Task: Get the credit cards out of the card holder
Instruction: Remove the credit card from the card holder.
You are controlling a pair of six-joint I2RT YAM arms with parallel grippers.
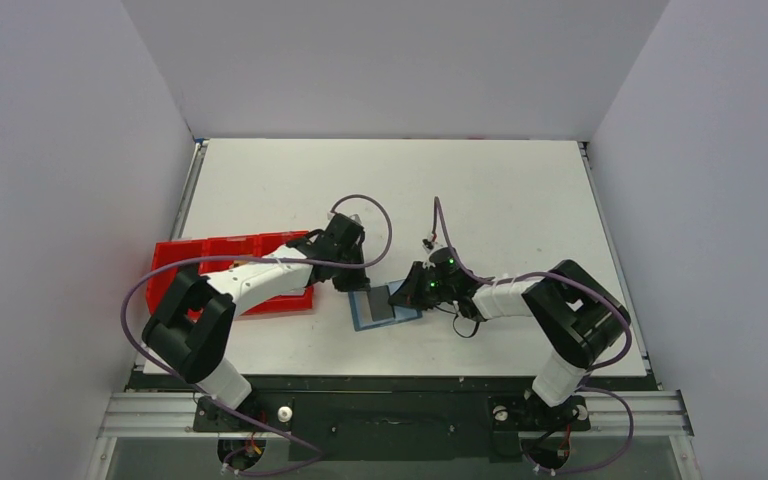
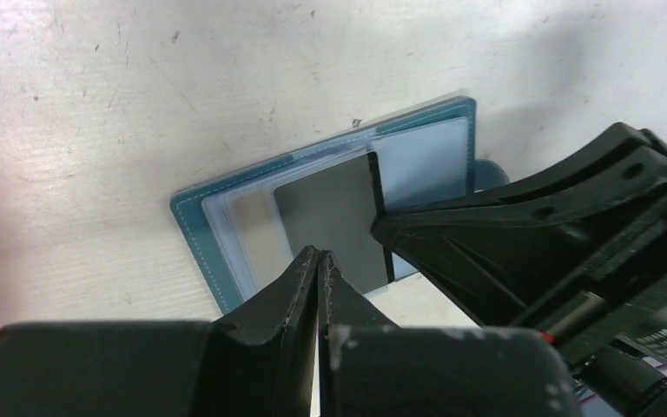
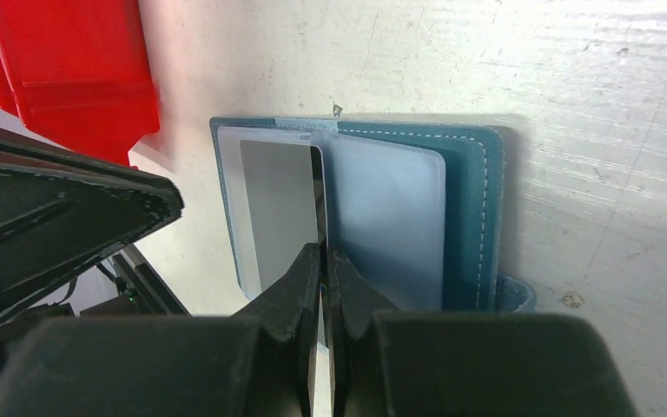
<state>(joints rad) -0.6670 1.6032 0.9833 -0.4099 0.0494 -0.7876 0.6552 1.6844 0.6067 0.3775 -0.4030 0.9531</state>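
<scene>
The blue card holder [image 1: 360,318] lies open on the table between my grippers, its clear sleeves showing in the left wrist view [image 2: 195,217] and the right wrist view [image 3: 469,208]. The dark grey card [image 2: 330,217] sticks out of the sleeves near the spine; it shows its face in the right wrist view [image 3: 319,191]. My right gripper [image 3: 323,250] is shut on that card's near edge [image 1: 412,290]. My left gripper [image 2: 320,254] is shut and empty, its tips just over the holder's near side [image 1: 352,282]. A pale tan patch [image 2: 256,230] shows inside a sleeve; I cannot tell whether it is the other card.
The red three-compartment tray [image 1: 222,262] stands left of the holder, under the left arm, and shows in the right wrist view [image 3: 78,69]. The holder's darker tab [image 3: 514,294] points toward the right arm. White walls enclose the table.
</scene>
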